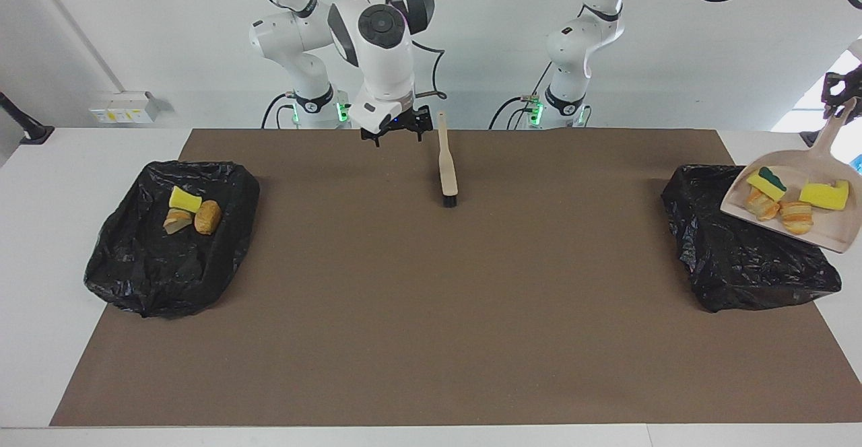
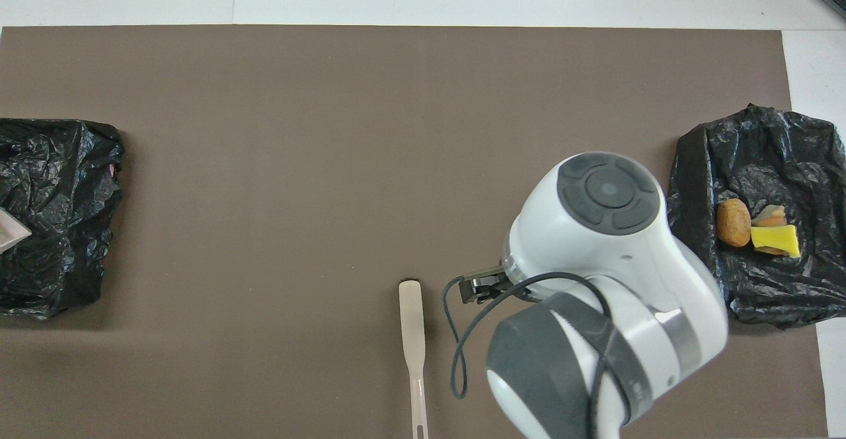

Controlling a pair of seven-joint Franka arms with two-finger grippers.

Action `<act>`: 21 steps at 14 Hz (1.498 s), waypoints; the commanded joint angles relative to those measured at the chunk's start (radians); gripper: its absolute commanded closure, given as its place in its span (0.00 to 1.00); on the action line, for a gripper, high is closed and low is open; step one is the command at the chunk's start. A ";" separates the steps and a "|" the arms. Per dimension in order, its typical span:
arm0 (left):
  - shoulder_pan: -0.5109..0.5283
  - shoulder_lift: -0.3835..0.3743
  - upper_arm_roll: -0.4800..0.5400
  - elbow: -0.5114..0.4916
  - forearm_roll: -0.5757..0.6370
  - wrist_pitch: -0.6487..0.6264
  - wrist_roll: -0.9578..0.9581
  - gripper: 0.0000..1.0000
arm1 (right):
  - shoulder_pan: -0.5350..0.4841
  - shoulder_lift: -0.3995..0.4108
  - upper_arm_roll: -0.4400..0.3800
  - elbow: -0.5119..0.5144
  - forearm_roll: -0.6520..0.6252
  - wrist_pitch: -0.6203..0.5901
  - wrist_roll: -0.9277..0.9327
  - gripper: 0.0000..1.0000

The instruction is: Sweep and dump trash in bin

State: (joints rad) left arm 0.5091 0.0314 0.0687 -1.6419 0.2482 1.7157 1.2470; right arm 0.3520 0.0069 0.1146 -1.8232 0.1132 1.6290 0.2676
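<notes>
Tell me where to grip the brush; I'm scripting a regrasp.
Grip the brush on its narrow handle, the end nearer the robots, coming straight down. It lies flat on the mat, bristle head away from the robots, so fingers can close across the handle's width.

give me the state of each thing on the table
dustpan: raised over a bin, loaded, held by left gripper
brush: lying flat, untouched
right gripper: open, empty
bin at right arm's end: three scraps inside
bin at left arm's end: no scraps visible

Mid-mat lies open between both bins (image 1: pixel 172 238); only brush (image 1: pixel 447 164) intrudes.
</notes>
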 commanded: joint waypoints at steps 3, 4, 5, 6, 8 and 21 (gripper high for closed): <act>-0.046 0.015 0.010 0.022 0.075 0.021 0.015 1.00 | -0.135 0.010 0.008 0.139 -0.118 -0.110 -0.241 0.00; -0.069 0.018 0.010 0.027 0.115 0.033 0.018 1.00 | -0.163 0.010 0.008 0.162 -0.136 -0.119 -0.289 0.00; -0.098 0.021 0.010 0.028 0.170 0.050 0.022 1.00 | -0.206 0.008 0.007 0.180 -0.141 -0.133 -0.339 0.00; -0.130 0.028 0.010 0.030 0.212 0.067 0.022 1.00 | -0.235 0.007 0.002 0.188 -0.144 -0.135 -0.369 0.00; -0.190 0.028 0.010 0.027 0.299 0.081 0.022 1.00 | -0.280 0.007 -0.009 0.196 -0.170 -0.136 -0.419 0.00; -0.279 0.041 0.008 0.135 0.442 0.064 0.172 1.00 | -0.433 -0.050 -0.035 0.216 -0.153 -0.121 -0.272 0.00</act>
State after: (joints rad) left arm 0.2441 0.0566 0.0659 -1.5513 0.6739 1.7899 1.3981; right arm -0.0730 -0.0105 0.0712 -1.5832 -0.0450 1.5160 -0.0268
